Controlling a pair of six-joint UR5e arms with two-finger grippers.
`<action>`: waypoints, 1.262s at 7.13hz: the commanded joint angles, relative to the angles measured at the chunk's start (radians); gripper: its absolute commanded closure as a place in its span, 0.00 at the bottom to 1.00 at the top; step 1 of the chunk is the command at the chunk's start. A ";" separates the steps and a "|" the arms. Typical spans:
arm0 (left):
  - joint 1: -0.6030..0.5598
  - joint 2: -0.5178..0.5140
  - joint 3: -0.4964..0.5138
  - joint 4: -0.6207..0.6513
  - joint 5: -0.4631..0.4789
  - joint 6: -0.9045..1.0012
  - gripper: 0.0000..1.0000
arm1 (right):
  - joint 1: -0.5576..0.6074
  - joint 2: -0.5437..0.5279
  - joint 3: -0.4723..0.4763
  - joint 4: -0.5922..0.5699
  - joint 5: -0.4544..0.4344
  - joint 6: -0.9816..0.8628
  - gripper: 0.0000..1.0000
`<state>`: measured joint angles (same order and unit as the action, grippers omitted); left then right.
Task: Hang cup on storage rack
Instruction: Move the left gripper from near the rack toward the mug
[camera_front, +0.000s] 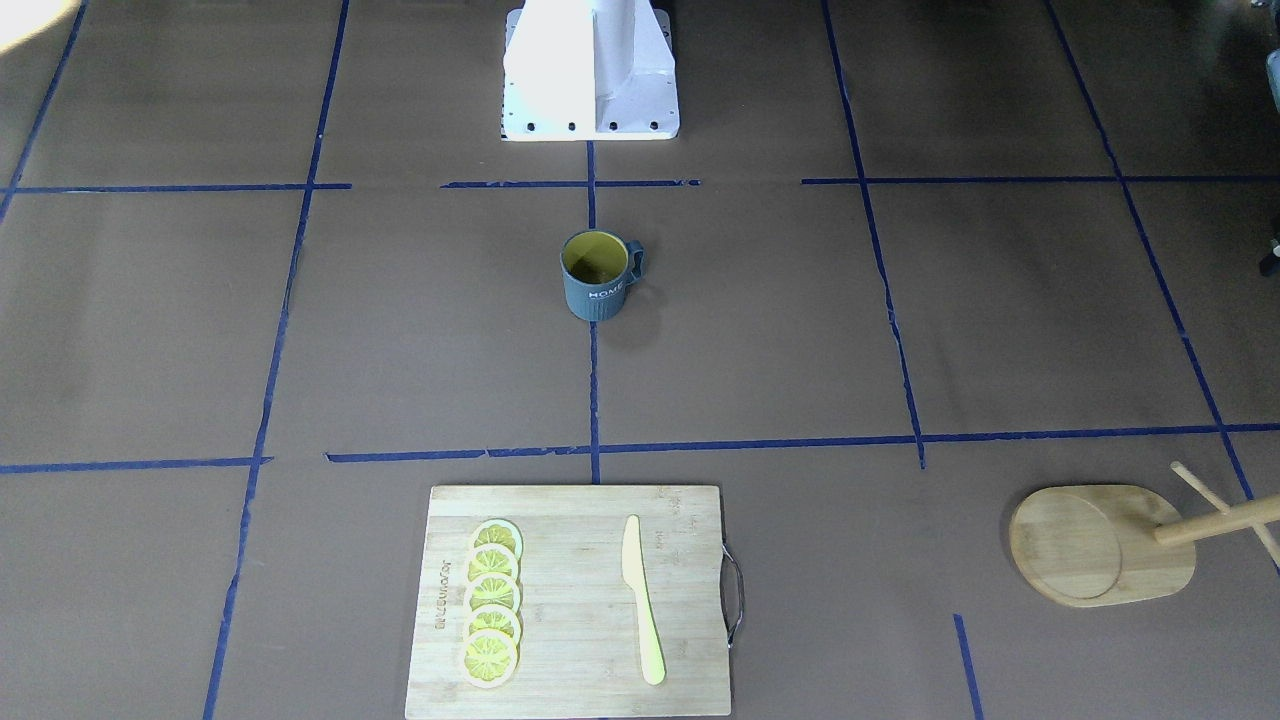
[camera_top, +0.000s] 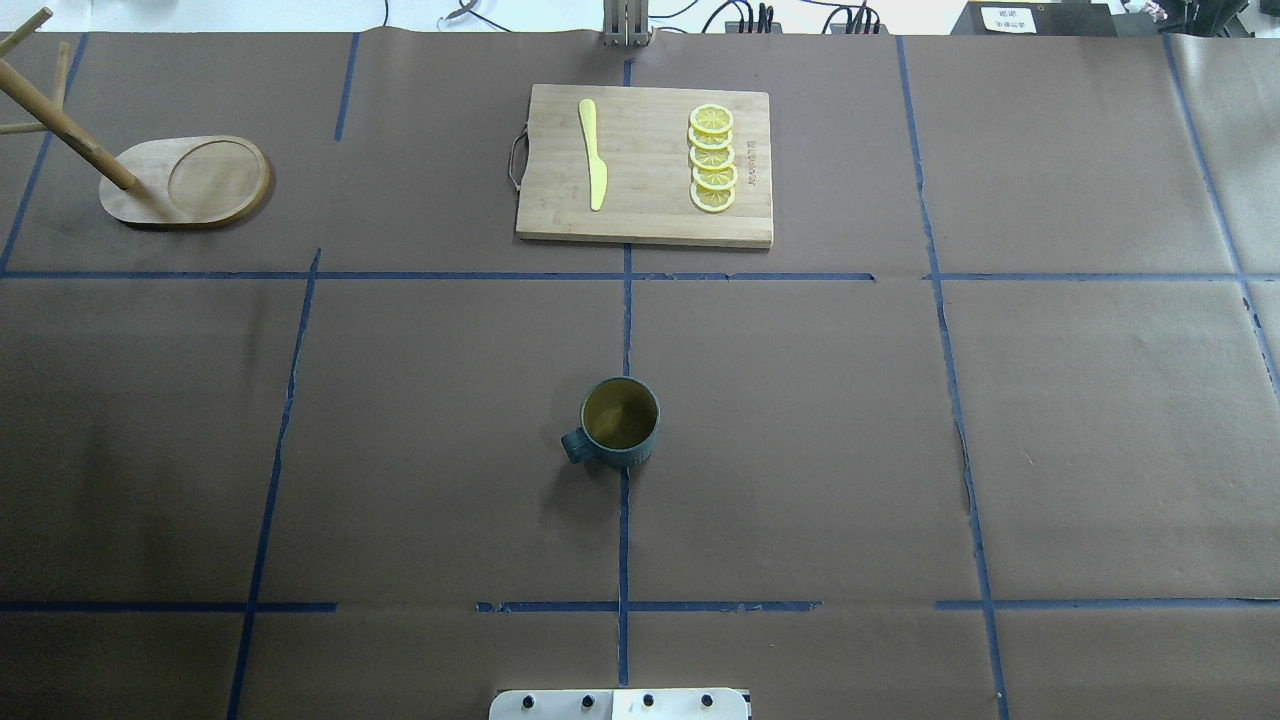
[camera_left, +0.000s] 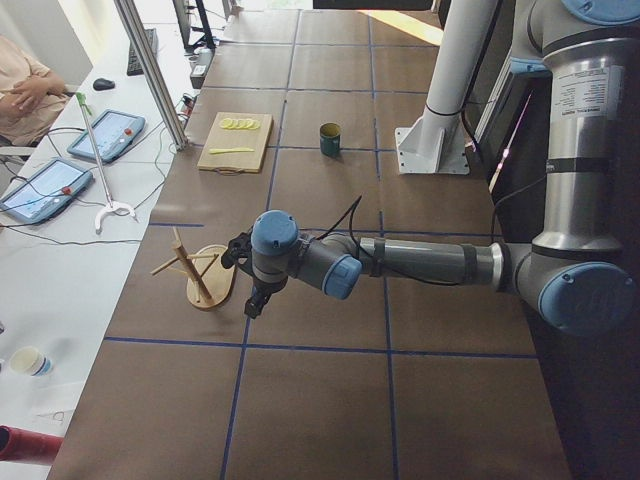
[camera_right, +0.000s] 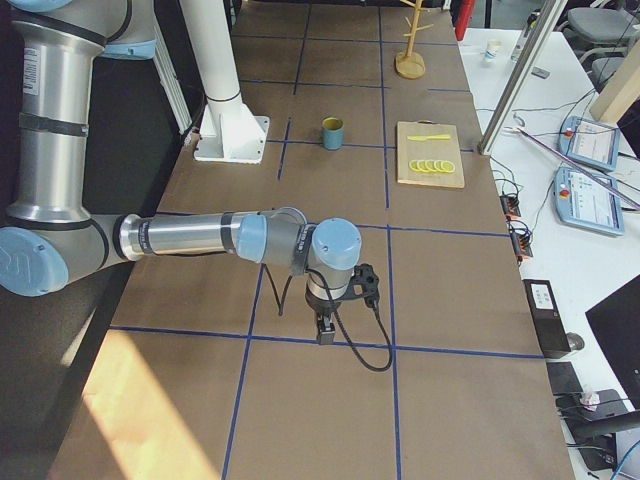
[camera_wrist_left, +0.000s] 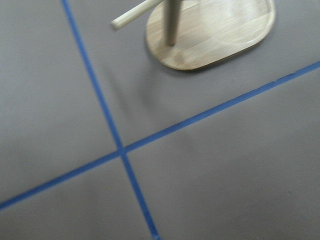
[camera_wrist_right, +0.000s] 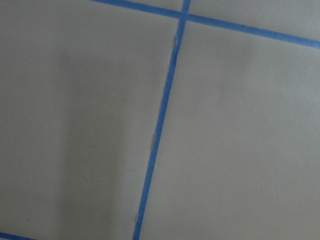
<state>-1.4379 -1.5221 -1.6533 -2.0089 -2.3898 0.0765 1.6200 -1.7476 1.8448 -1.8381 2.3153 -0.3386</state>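
The dark blue-grey cup (camera_front: 597, 285) stands upright mid-table, yellow inside, "HOME" on its side, handle toward the robot's left (camera_top: 572, 445). The bamboo storage rack (camera_top: 190, 180) stands at the far left of the table, its post and pegs leaning out of frame. My left gripper (camera_left: 255, 305) hangs just beside the rack (camera_left: 205, 285), whose base fills the top of the left wrist view (camera_wrist_left: 215, 35). My right gripper (camera_right: 326, 335) hovers over bare table, far from the cup (camera_right: 332, 133). I cannot tell whether either gripper is open or shut.
A rectangular bamboo cutting board (camera_top: 645, 165) with a metal handle lies at the far middle, holding a yellow knife (camera_top: 593, 155) and several lemon slices (camera_top: 712, 158). The robot's white base (camera_front: 590, 70) sits behind the cup. Blue tape lines cross the brown table.
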 joint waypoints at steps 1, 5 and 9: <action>0.089 -0.003 -0.006 -0.263 0.000 -0.134 0.00 | 0.021 -0.024 0.002 0.002 -0.008 0.041 0.00; 0.437 -0.105 -0.074 -0.718 0.199 -0.480 0.00 | -0.002 -0.026 -0.012 0.097 -0.043 0.125 0.00; 0.957 -0.275 -0.108 -0.728 0.825 -0.489 0.00 | -0.011 -0.026 -0.012 0.100 -0.008 0.136 0.00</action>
<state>-0.6157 -1.7443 -1.7586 -2.7385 -1.7528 -0.4096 1.6100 -1.7734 1.8336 -1.7382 2.2902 -0.2077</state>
